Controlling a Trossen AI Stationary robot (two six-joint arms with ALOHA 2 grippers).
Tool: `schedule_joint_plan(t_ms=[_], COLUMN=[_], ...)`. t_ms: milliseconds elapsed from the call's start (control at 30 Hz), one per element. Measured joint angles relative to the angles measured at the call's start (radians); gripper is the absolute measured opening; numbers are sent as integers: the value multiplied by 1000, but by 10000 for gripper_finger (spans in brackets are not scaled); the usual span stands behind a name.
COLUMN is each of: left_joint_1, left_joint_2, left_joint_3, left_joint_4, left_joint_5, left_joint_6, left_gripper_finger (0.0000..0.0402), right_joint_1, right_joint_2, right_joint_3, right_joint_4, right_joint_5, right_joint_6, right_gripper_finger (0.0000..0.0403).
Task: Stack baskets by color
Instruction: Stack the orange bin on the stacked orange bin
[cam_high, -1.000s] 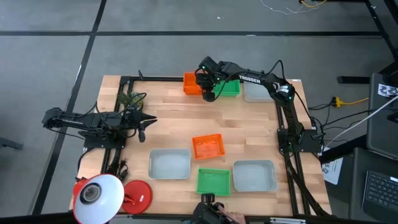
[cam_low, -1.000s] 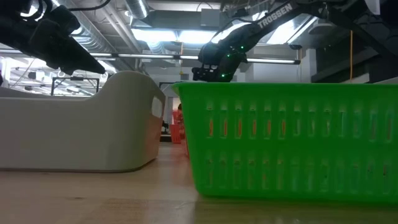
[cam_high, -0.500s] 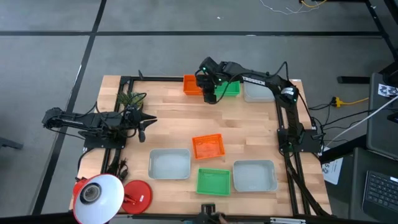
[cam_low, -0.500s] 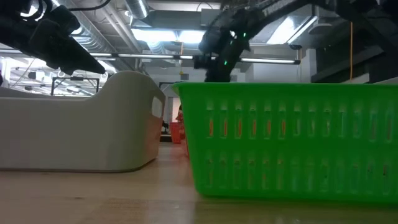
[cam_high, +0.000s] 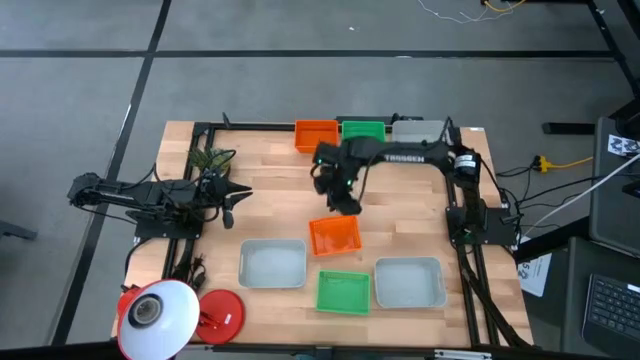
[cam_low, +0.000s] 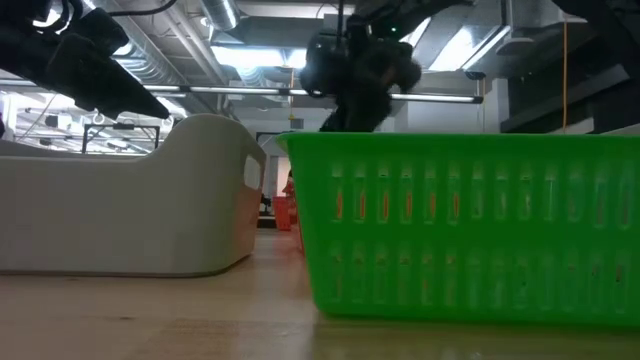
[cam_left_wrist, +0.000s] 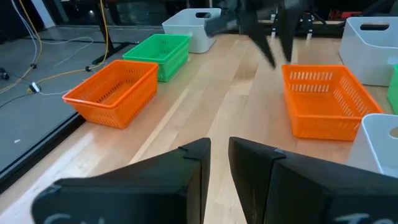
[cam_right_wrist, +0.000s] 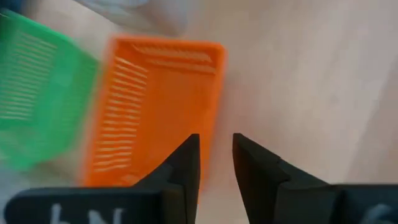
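My right claw (cam_high: 343, 203) hangs empty, fingers a narrow gap apart, just above the far rim of the loose orange basket (cam_high: 334, 236), lined up to pinch that wall; its orange mate (cam_high: 316, 135) waits behind me.
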Motion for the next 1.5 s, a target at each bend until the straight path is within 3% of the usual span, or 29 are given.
schedule_joint_plan(t_ms=[100,200,700,1300,1500], left_joint_1=[0,0,0,0,0], left_joint_2=[0,0,0,0,0], left_joint_3=[0,0,0,0,0], left_joint_4=[0,0,0,1,1], left_joint_5=[0,0,0,0,0], left_joint_6=[0,0,-13,-11,-13], left_gripper_finger=[51,51,51,51,51], right_joint_1=[49,84,118,222,246], right_joint_2=[3,2,1,-30,-30], right_joint_3=[-52,-82,-78,-77,-77], right_joint_4=[67,100,75,36,37], right_joint_5=[142,209,259,263,390], right_joint_6=[90,142,273,313,332], right_gripper_finger=[92,91,91,91,91])
